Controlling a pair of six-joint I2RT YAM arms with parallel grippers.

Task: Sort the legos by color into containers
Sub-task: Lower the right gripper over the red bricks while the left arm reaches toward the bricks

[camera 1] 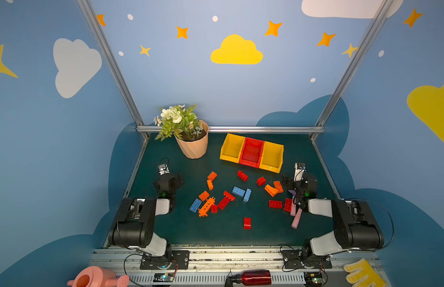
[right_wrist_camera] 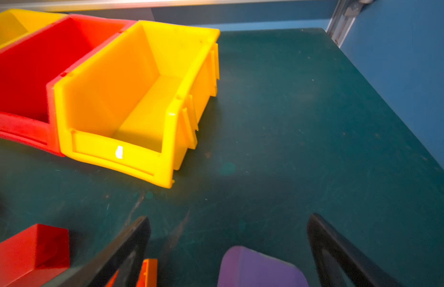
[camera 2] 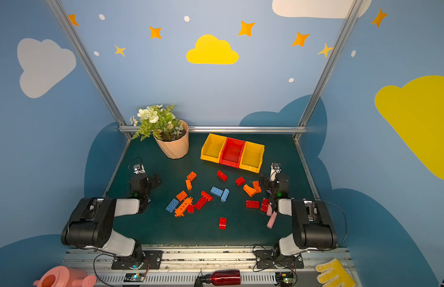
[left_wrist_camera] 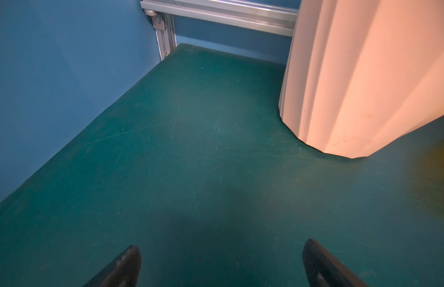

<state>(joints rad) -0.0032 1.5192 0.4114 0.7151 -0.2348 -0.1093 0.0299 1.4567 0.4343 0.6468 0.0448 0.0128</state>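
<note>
My left gripper: the fingers stand wide apart and hold nothing; between them is only the bare green table.
Ahead of my left fingers: the peach flower pot, standing upright on the table, apart from me.
My right gripper: the fingers are also spread wide and grip nothing.
Between my right fingers: a purple soft piece lies low near my wrist; if it touches me, I cannot tell.
Legos: in both top views most lie scattered on the table in the middle, between my two arms, red, orange and light blue mixed.
Legos and my left fingers: well apart; most bricks lie toward the middle from me, but a blue one lies under my gripper's body.
Legos and my right fingers: an orange brick is partly behind one finger, showing on its inner side; a red brick lies further out on its outer side.
Containers: three bins in one row at the back of the table, yellow, red, yellow.
Containers and my right fingers: the closest yellow bin is near, ahead of my fingertips, its open front turned to me.
</note>
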